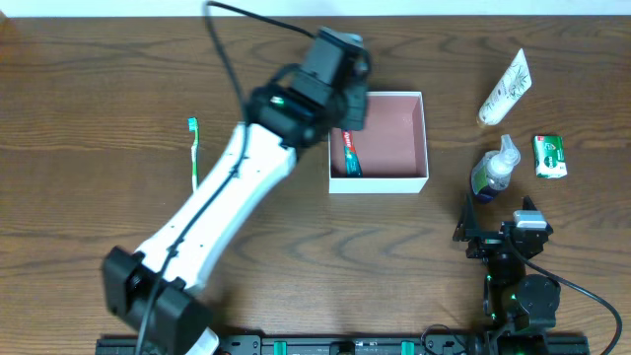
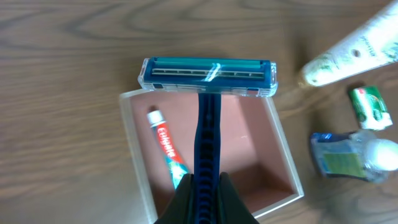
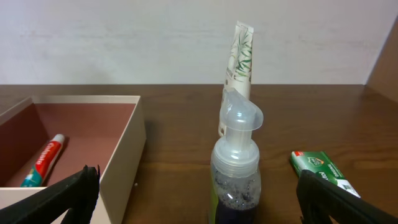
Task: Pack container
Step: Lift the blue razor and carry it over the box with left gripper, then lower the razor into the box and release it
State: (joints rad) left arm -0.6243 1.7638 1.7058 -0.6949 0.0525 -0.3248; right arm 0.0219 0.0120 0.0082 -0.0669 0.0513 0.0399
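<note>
At the bottom centre of the left wrist view, the left gripper [image 2: 205, 190] is clenched on the handle of a blue razor [image 2: 207, 118]. The razor's head hangs over the far rim of the container [image 2: 132, 155], likely so it can be lowered beside the toothpaste [image 2: 165, 142] lying along its left wall. Lower right in the overhead view, the right gripper [image 1: 498, 229] stands spread wide and empty, facing the pump bottle [image 1: 493, 170], probably its next pick.
</note>
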